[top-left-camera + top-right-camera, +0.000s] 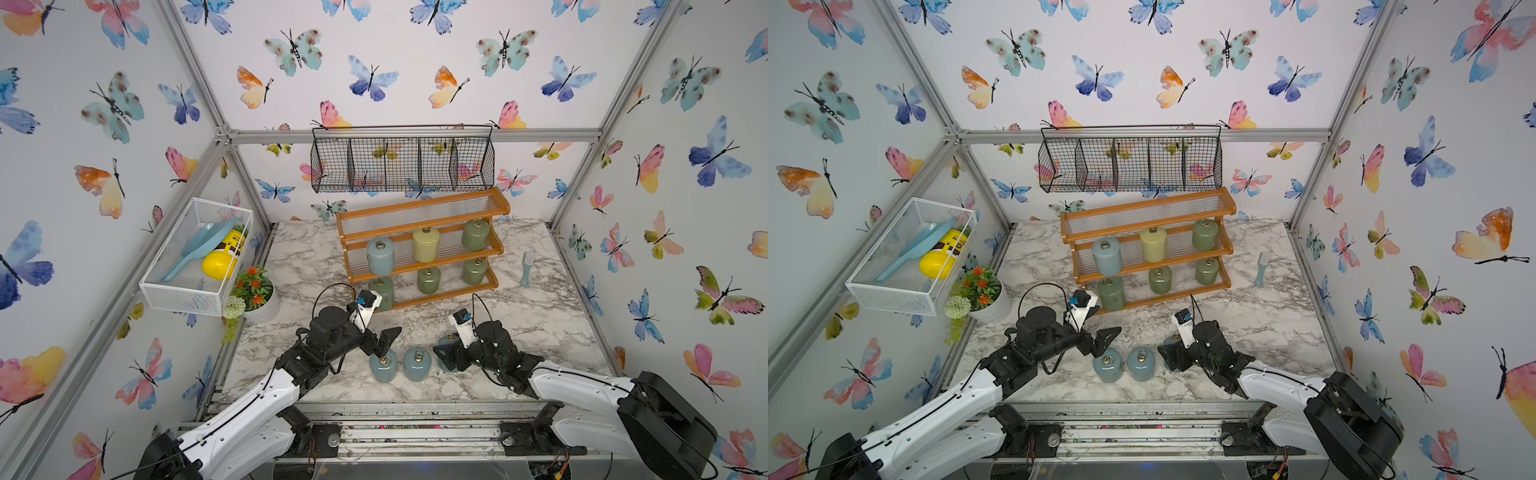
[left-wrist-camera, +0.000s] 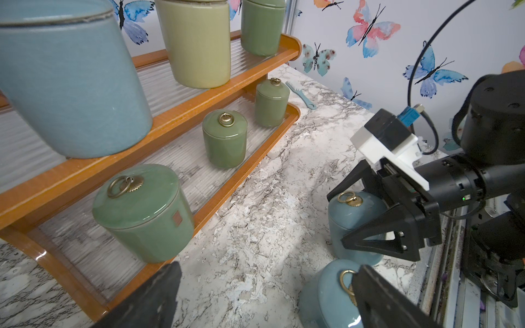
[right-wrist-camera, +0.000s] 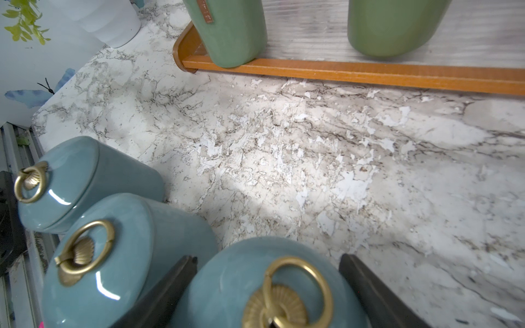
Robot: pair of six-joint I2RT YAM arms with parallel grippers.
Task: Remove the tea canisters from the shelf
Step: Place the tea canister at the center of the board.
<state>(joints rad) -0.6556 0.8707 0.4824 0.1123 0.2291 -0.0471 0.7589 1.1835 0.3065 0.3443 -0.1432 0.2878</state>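
The orange-brown shelf (image 1: 424, 204) stands at the back of the marble table. Its middle tier holds a blue-grey canister (image 1: 380, 255), a pale yellow one (image 1: 425, 244) and a sage green one (image 1: 475, 235). Three green canisters (image 1: 428, 280) stand on the lowest tier. Two blue-grey canisters (image 1: 383, 365) (image 1: 417, 364) stand on the table near the front. My right gripper (image 3: 267, 284) is shut on a third blue-grey canister (image 3: 227, 284) beside them, which stands on the table. My left gripper (image 2: 264, 298) is open over bare marble, with one finger over the leftmost table canister (image 2: 326, 295).
A white mesh basket (image 1: 166, 291) on the left wall holds a yellow bottle and a blue scoop. Below it is a potted plant (image 1: 253, 291). A black wire basket (image 1: 401, 162) hangs above the shelf. A pale blue brush (image 1: 526, 268) lies right of the shelf.
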